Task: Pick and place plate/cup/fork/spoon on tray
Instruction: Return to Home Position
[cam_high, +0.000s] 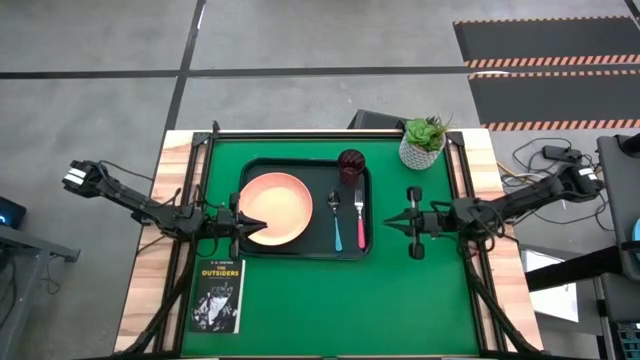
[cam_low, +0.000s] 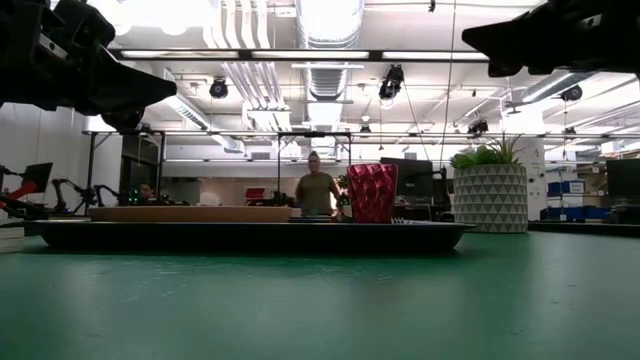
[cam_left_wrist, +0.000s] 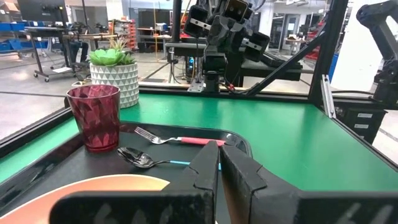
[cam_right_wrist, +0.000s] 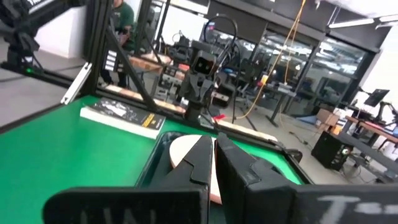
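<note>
The dark tray (cam_high: 300, 252) lies on the green table and holds the salmon-pink plate (cam_high: 280, 208), the dark red cup (cam_high: 351, 163), the blue-handled spoon (cam_high: 336, 222) and the pink-handled fork (cam_high: 360, 215). My left gripper (cam_high: 246, 222) is shut and empty, above the plate's left edge at the tray's left rim. My right gripper (cam_high: 390, 222) is shut and empty, just right of the tray's right rim. The left wrist view shows the cup (cam_left_wrist: 94, 117), fork (cam_left_wrist: 177, 139) and spoon (cam_left_wrist: 146, 160) on the tray.
A white pot with a green plant (cam_high: 423, 142) stands at the table's far right, behind the tray. A black book (cam_high: 217, 295) lies near the left front corner. Bare green table (cam_high: 350, 310) lies in front of the tray. A person (cam_low: 316, 190) stands in the room beyond.
</note>
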